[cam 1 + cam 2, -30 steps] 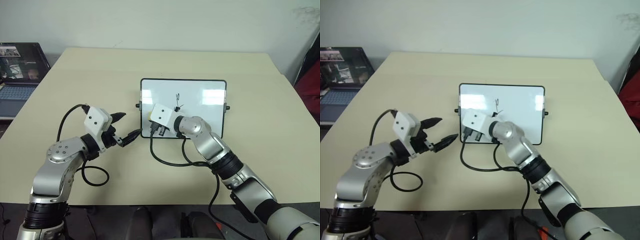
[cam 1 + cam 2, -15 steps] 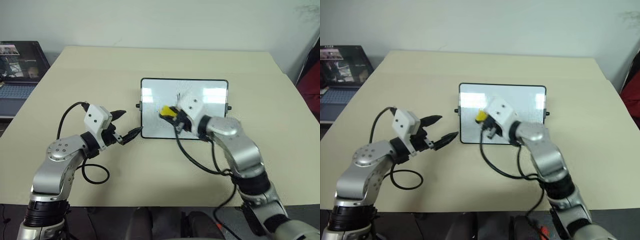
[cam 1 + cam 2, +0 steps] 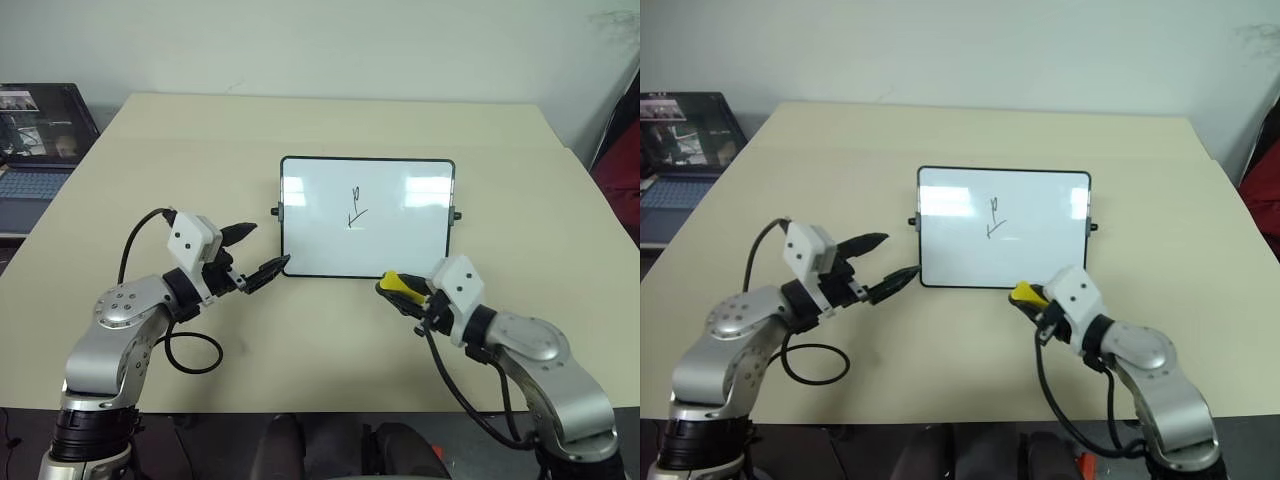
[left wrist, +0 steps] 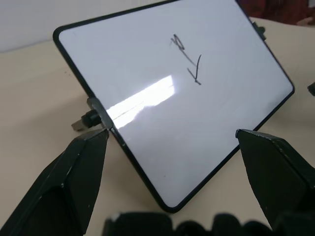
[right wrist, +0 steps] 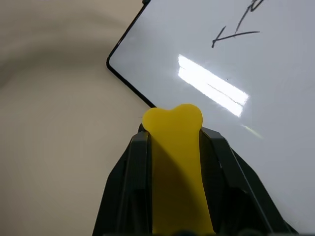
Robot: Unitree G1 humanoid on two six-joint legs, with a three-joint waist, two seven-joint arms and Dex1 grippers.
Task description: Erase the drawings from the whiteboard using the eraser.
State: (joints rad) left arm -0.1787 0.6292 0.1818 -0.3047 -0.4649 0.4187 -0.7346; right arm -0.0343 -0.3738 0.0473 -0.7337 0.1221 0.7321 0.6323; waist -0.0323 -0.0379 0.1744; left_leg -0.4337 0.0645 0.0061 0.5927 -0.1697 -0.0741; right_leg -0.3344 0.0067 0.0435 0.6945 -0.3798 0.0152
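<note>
While the right gripper [image 3: 400, 291] pinches the eraser [image 3: 397, 285] at the whiteboard's [image 3: 400, 250] near edge, the drawings [image 3: 355, 206] remain unwiped.
Propped at a tilt near the desk's [image 3: 300, 125] middle, the whiteboard carries its marks (two thin black scribbles) slightly left of centre, well apart from the yellow eraser clamped between the right fingers. Beside the board's left short side, the left gripper [image 3: 257, 251] hovers with jaws apart, one fingertip near the near-left corner, holding nothing.

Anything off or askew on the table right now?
Nothing stands out. The whiteboard sits propped at a tilt on the table, the drawings unerased. The right gripper holds the eraser at the board's near edge.
</note>
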